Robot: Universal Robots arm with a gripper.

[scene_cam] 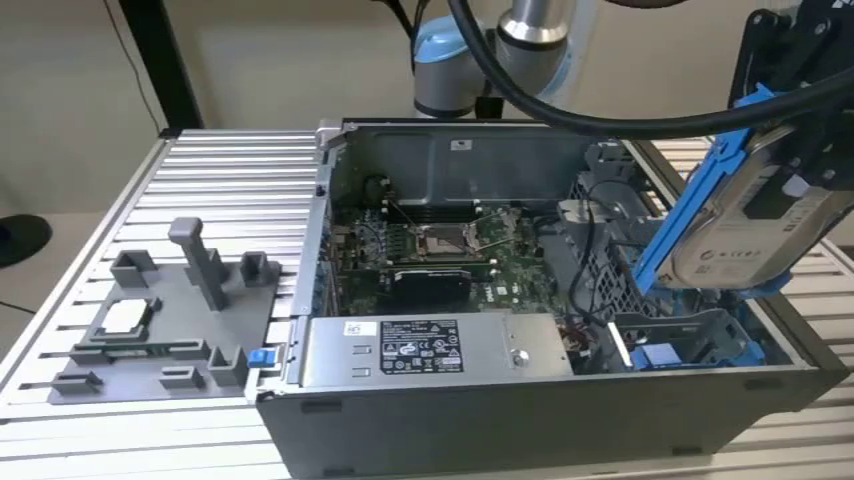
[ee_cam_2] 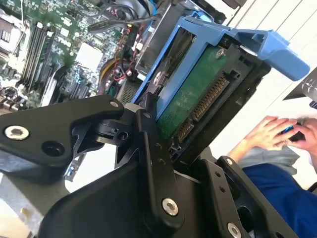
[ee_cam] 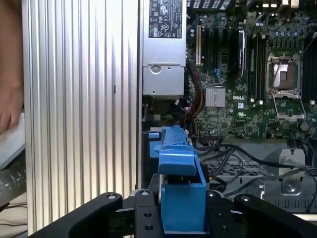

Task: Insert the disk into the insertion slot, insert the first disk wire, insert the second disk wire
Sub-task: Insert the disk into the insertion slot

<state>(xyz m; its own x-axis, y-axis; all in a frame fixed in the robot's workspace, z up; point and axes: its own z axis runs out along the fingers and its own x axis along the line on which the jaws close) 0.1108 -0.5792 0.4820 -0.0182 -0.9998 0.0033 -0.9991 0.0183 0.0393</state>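
One arm on this rig, and its gripper [ee_cam: 182,210] is clenched on the disk [scene_cam: 741,215]. In the first wrist view the black fingers [ee_cam: 145,214] squeeze the blue carrier [ee_cam: 179,168] from both sides, no gap that I can see.

The disk hangs in the air at the exterior view's right, tilted, label side facing the camera. It's over the bay [scene_cam: 694,335] in the near right corner of the open case [scene_cam: 534,420], so it isn't slotted in. The carrier's lower edge looks close to the bay's rim, but I can't tell if they touch.

The second wrist view looks at the disk from the other side, where you get the green circuit board and the connector strip, with the carrier's blue tab sticking out past the end.

Inside the case the motherboard [scene_cam: 427,250] lies in the middle and the power supply [scene_cam: 414,350] runs along the near wall. A tangle of red and black cables [ee_cam: 194,106] sits just beside the supply, between it and the bay.

The case stands on a slatted metal table [scene_cam: 227,180], with a grey fixture [scene_cam: 160,330] right beside it at the exterior view's left.

Somebody's hands [ee_cam_2: 280,131] show in the second wrist view, off past the disk, resting on something.
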